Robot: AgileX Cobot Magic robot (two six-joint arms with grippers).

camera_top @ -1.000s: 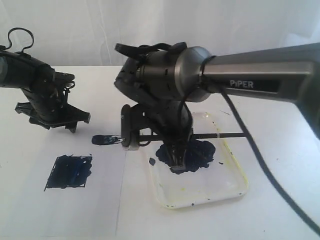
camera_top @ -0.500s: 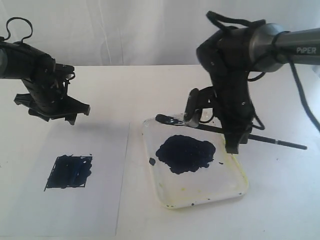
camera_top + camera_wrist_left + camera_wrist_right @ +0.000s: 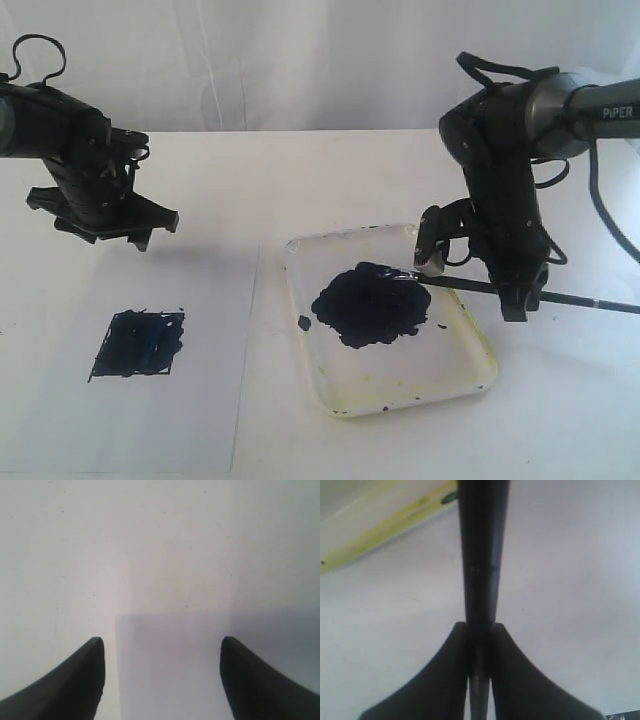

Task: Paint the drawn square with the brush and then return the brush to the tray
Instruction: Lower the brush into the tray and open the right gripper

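Swinging rightward and lower than half a second ago, with right jaws clamping the brush (image 3: 465, 285) handle just past the tray (image 3: 400, 408) at its right rim. Nearest, left of the tray: lying on paper (image 3: 180, 425), one drawn square (image 3: 138, 343), already daubed dark. Returning the brush, seemingly; next, lowering it flat into the tray and letting go. Inside the tray, bristles nearing one paint blob (image 3: 370, 308). Farthest, well left of the tray: left jaws gaping wide, holding nothing. Counting one brush, one tray.

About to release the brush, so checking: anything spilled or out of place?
Minor things. A stray paint spot lies inside the tray, beside the blob. The brush, clamped in the right gripper, sticks out past the tray's right rim. Paint on the drawn square overshoots its outline.
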